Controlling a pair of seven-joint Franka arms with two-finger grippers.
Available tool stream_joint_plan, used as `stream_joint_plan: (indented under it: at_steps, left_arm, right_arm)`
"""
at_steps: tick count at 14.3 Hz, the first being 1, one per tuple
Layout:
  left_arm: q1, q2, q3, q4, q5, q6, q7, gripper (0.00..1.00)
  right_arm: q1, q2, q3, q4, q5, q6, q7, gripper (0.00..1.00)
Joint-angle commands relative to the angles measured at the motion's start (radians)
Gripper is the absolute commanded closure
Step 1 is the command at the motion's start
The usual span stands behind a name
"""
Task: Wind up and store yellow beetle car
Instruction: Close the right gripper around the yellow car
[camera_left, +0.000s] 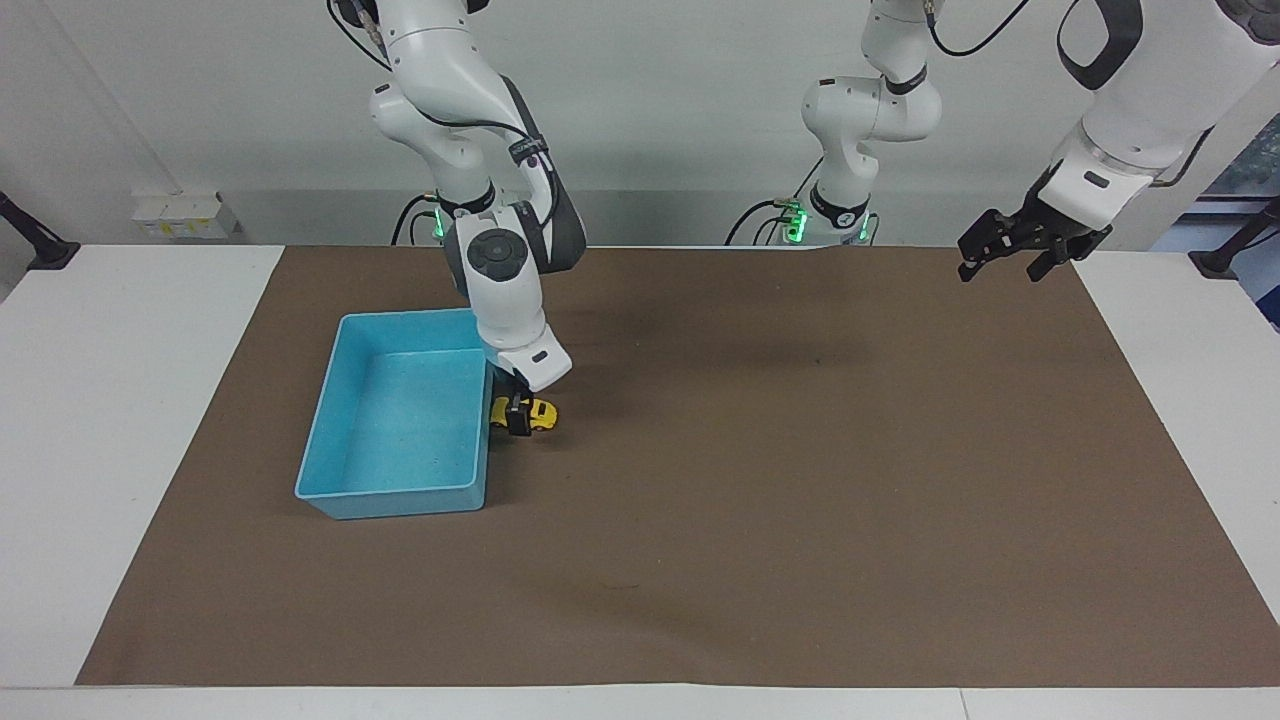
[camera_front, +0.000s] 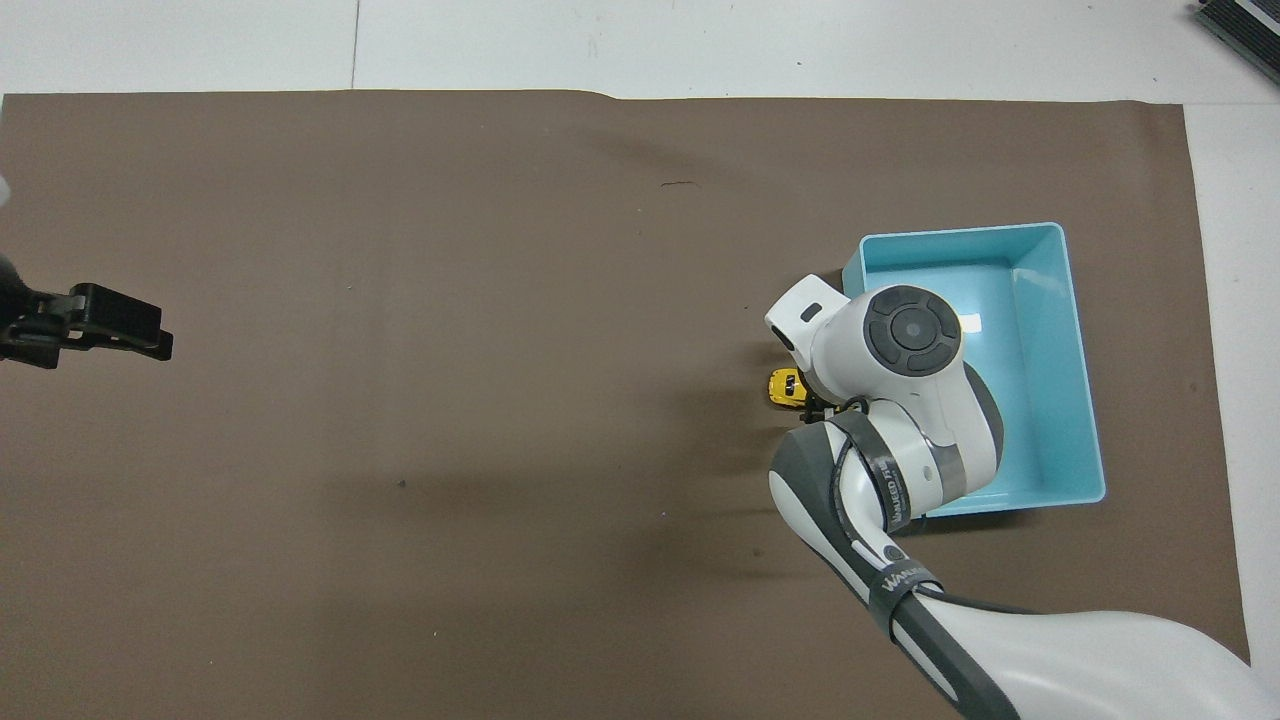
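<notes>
The yellow beetle car (camera_left: 541, 411) stands on the brown mat right beside the blue bin (camera_left: 330, 430), on the side toward the left arm's end of the table. My right gripper (camera_left: 519, 420) is down at the car, open, one dark finger (camera_left: 519, 423) showing in front of the car's bin-side end. From above, the right wrist covers part of the car (camera_front: 785, 387) and part of the bin (camera_front: 1090, 400). My left gripper (camera_left: 1000, 272) hangs open and holds nothing, over the mat's edge at the left arm's end (camera_front: 160, 338).
The brown mat (camera_left: 800, 500) covers most of the white table (camera_left: 120, 420). The bin has nothing in it. A small dark mark (camera_front: 680, 184) lies on the mat far from the robots.
</notes>
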Motion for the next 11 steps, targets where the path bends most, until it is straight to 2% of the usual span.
stream_joint_plan:
  at_steps: [1, 3, 5, 6, 8, 10, 11]
  left_arm:
    - [0.009, -0.022, -0.008, -0.019, 0.005, -0.009, -0.006, 0.0]
    - [0.011, -0.022, -0.006, -0.021, 0.005, -0.009, -0.006, 0.0]
    - [0.011, -0.022, -0.006, -0.021, 0.005, -0.009, -0.006, 0.0]
    - [0.009, -0.022, -0.008, -0.021, 0.005, -0.009, -0.006, 0.0]
    - [0.009, -0.022, -0.008, -0.021, 0.005, -0.009, -0.006, 0.0]
    - [0.011, -0.022, -0.006, -0.021, 0.005, -0.009, -0.006, 0.0]
    - [0.011, -0.022, -0.008, -0.021, 0.005, -0.009, -0.006, 0.0]
  right_arm:
    - [-0.013, -0.007, 0.006, -0.015, -0.019, 0.018, -0.031, 0.06]
    - [-0.023, -0.01, 0.006, -0.033, -0.024, 0.037, -0.031, 0.4]
    - [-0.026, -0.01, 0.006, -0.034, -0.025, 0.037, -0.034, 0.41]
    - [-0.026, -0.011, 0.006, -0.038, -0.025, 0.037, -0.035, 0.45]
    - [-0.025, -0.011, 0.006, -0.038, -0.027, 0.037, -0.051, 0.74]
    - [-0.023, -0.01, 0.006, -0.031, -0.029, 0.035, -0.052, 0.87]
    - [-0.017, -0.008, 0.006, -0.027, -0.029, 0.035, -0.051, 0.89]
